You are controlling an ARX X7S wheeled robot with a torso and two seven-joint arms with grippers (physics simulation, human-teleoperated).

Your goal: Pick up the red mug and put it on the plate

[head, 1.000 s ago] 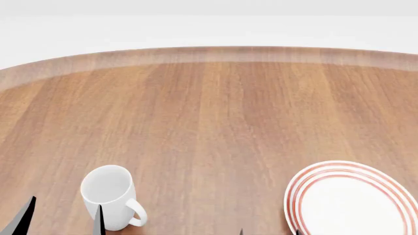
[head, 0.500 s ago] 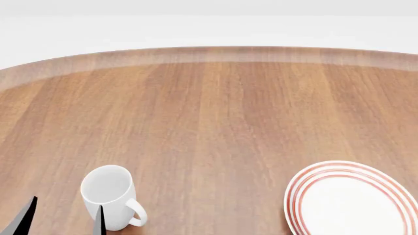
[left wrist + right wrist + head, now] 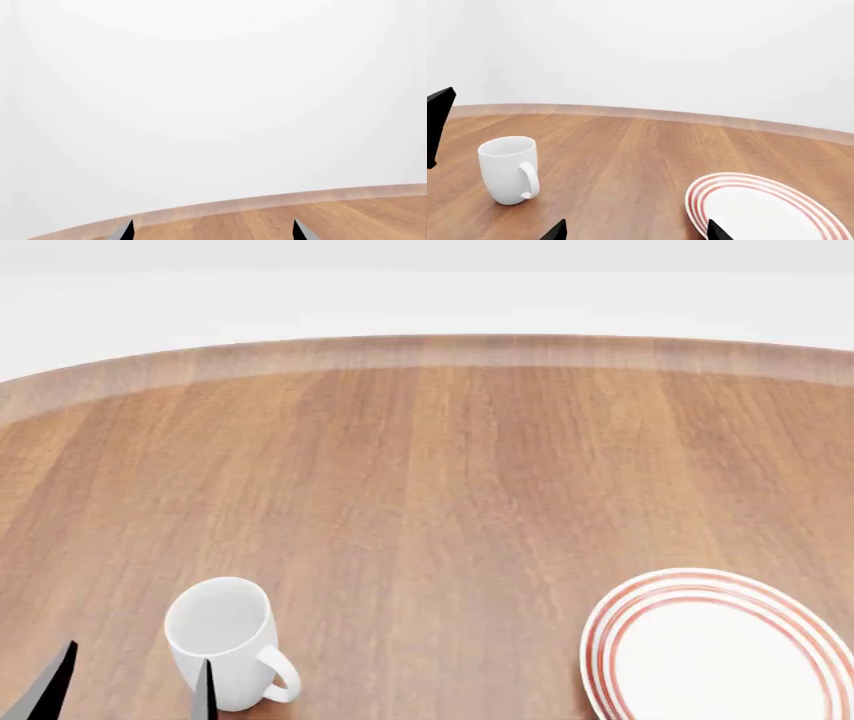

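The red mug shows in none of the views. The plate (image 3: 721,655), white with red rings, lies on the table at the near right; it also shows in the right wrist view (image 3: 760,212). My left gripper (image 3: 130,695) is open and empty at the near left, its fingertips just beside the white mug's near left side. In the left wrist view the left gripper (image 3: 212,232) points over the table's far edge at a blank wall. My right gripper (image 3: 635,232) is open and empty, low over the table between the white mug and the plate.
A plain white mug (image 3: 227,640) stands upright at the near left, handle toward the plate; it also shows in the right wrist view (image 3: 507,167). The round wooden table (image 3: 467,470) stretches far ahead. A dark left finger (image 3: 439,122) shows at the right wrist view's edge.
The right gripper's fingertips have dropped out of the head view's bottom edge. The left fingertips have barely shifted. Mug and plate have not moved.
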